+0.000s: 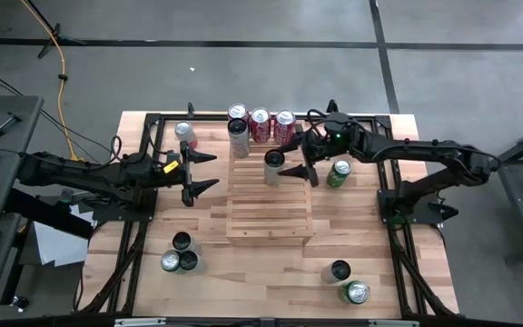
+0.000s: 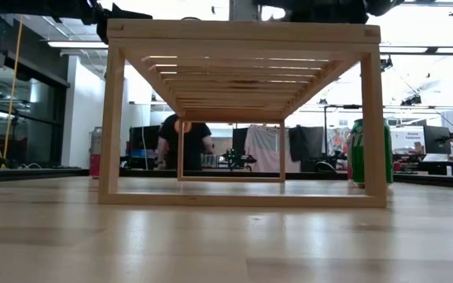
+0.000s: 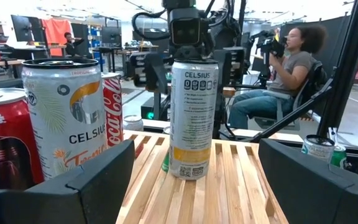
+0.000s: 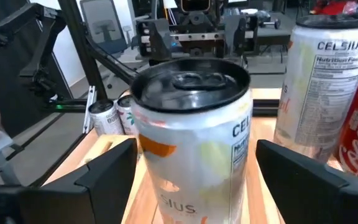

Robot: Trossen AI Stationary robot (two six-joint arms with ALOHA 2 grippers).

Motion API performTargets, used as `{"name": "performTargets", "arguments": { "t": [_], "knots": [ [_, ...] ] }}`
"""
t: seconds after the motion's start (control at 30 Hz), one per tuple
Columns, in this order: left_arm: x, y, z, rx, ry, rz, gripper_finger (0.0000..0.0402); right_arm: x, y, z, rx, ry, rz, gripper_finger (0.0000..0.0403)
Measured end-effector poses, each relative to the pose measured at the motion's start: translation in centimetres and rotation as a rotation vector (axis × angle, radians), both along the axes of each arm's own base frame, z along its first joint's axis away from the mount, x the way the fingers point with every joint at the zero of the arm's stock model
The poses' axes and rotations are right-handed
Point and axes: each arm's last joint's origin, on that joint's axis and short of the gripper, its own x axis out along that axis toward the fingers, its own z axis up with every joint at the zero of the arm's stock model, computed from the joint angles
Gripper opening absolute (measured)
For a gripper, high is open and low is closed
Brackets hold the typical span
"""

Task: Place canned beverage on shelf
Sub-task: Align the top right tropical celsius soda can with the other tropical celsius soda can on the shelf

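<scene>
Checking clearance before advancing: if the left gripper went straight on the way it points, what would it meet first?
Probably the upright Celsius can on the shelf, centred ahead of the open left gripper; depth is uncertain.

Even overhead light — blown-out low-view ceiling glare

A white Celsius can [image 3: 193,118] stands upright on the slatted shelf [image 3: 229,186]
</scene>
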Motion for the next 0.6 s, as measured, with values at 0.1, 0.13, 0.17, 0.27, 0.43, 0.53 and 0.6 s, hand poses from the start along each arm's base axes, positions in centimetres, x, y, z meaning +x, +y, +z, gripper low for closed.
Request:
{"name": "performTargets", "arguments": {
  "t": [0.1, 0.13, 0.17, 0.27, 0.43, 0.53, 0.6],
  "knots": [
    [0.0, 0.0, 0.0, -0.001, -0.003, 0.001, 0.0335, 0.8, -0.1, -0.7, 0.003, 0.004, 0.011, 0.0314],
    [0.0, 0.0, 0.0, -0.001, -0.004, 0.000, 0.0335, 1.1, -0.1, -1.0, 0.001, 0.006, 0.015, 0.0314],
    [0.0, 0.0, 0.0, -0.001, -0.003, 0.000, 0.0335, 1.2, -0.2, -1.3, 0.003, 0.016, 0.015, 0.0314],
    [0.0, 0.0, 0.0, 0.000, 0.000, 0.000, 0.0335, 1.6, -0.3, -1.9, 0.007, 0.033, 0.015, 0.0314],
    [0.0, 0.0, -0.1, -0.003, 0.012, 0.000, 0.0335, 1.7, -0.3, -1.9, 0.031, 0.030, 0.012, 0.0314],
    [0.0, 0.0, -0.1, -0.003, 0.013, 0.000, 0.0335, 1.6, -0.2, -1.4, 0.042, 0.006, 0.008, 0.0307],
    [0.0, 0.0, -0.1, -0.003, 0.013, 0.000, 0.0335, 1.4, -0.2, -1.1, 0.042, -0.007, 0.008, 0.0295]
  ]
}}
